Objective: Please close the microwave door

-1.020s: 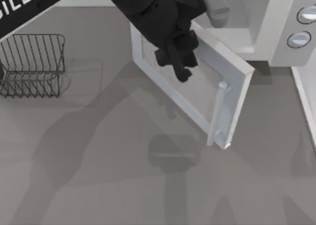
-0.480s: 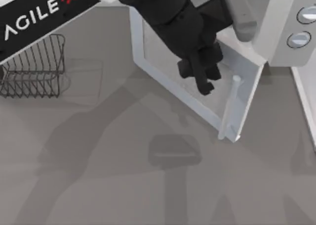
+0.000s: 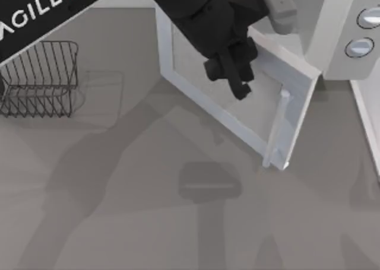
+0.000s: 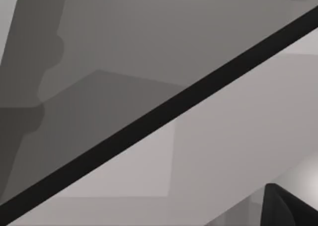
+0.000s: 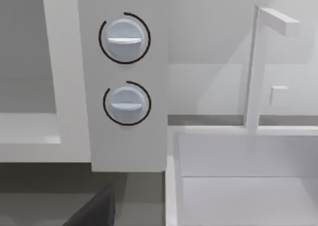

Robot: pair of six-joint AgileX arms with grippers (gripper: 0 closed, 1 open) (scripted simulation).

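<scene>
The white microwave [image 3: 339,41] stands at the top right, its two round knobs [image 5: 124,38] on the side panel. The microwave door [image 3: 189,65] hangs partly open, angled out over the table, with the pale bar handle [image 3: 277,126] at its free end. My left gripper [image 3: 236,79], black, is over the door's grey window near the handle side. In the left wrist view the door's dark inner edge [image 4: 149,122] runs diagonally across, very close. A dark part of my right gripper [image 5: 94,211] shows below the knob panel; that arm is parked.
A dark wire rack [image 3: 38,77] sits at the left of the table. A white basin with an upright post [image 5: 238,176] stands beside the microwave, its rim [image 3: 363,116] along the right edge. Open grey tabletop lies in front of the door.
The door swung a little toward the microwave a second ago and has since held still. My left gripper pushed right with it, then drew slightly back toward the upper left.
</scene>
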